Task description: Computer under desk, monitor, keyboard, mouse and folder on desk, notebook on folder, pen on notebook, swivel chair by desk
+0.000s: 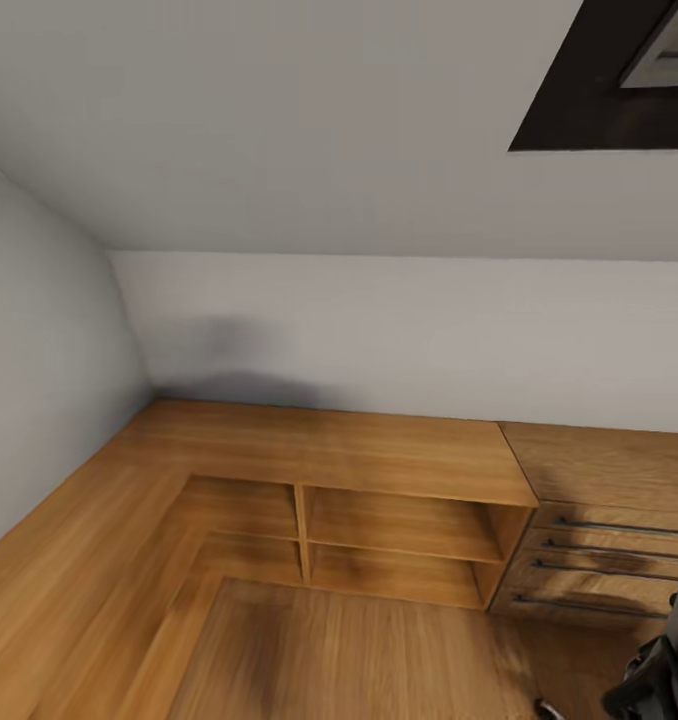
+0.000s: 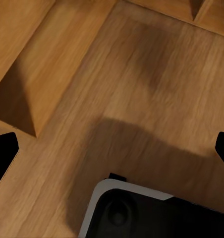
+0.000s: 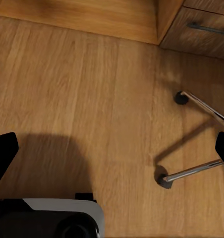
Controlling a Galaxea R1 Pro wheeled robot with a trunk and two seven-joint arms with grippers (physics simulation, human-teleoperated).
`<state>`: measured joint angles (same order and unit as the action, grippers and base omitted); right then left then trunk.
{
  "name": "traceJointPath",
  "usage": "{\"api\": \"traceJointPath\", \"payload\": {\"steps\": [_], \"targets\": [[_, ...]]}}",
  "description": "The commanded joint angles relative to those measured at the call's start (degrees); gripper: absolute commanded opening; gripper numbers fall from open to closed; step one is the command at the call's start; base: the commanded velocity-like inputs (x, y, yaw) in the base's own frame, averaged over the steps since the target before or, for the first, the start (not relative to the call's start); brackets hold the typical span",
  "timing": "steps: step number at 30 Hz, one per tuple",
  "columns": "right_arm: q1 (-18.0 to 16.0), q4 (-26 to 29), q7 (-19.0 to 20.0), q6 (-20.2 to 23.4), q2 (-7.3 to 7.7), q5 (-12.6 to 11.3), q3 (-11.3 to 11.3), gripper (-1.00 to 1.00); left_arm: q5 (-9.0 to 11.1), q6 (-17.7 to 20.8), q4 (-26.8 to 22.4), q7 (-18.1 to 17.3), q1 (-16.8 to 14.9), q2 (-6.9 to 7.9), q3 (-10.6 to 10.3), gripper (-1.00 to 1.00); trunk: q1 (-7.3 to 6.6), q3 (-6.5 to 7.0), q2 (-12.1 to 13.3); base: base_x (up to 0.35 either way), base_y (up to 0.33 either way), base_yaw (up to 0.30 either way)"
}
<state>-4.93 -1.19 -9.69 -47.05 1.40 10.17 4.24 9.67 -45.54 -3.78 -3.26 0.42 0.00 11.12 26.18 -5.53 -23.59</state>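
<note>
2 chair legs beside right tool

The shelf unit is warm honey oak with a streaked grain, and the floor matches it in slightly darker planks. The chest is browner oak with dark grey bar handles. The walls are plain pale grey. The chair's legs are chrome, with black castors.
</note>
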Motion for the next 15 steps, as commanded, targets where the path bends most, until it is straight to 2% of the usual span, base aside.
{"api": "traceJointPath", "payload": {"steps": [1, 6, 15], "targets": [[-0.08, -0.11, -0.24, -0.23, 0.01, 0.60, 0.42, 1.00, 0.45, -0.02, -0.09, -0.34, 0.02, 0.00, 0.00, 1.00, 0.03, -0.16, -0.11, 0.000, 0.258, -0.211], [-0.08, -0.08, -0.24, -0.23, 0.01, 0.45, 0.45, 1.00, 0.44, -0.03, -0.09, -0.34, 0.02, 0.00, 0.00, 1.00, 0.03, -0.46, -0.11, 0.000, 0.214, -0.192], [-0.08, -0.05, -0.24, -0.31, 0.01, 0.30, 0.51, 1.00, 0.45, 0.01, -0.09, -0.34, 0.02, 0.00, -0.04, 1.00, 0.03, -0.97, -0.11, 0.000, 0.033, -0.197]]}}
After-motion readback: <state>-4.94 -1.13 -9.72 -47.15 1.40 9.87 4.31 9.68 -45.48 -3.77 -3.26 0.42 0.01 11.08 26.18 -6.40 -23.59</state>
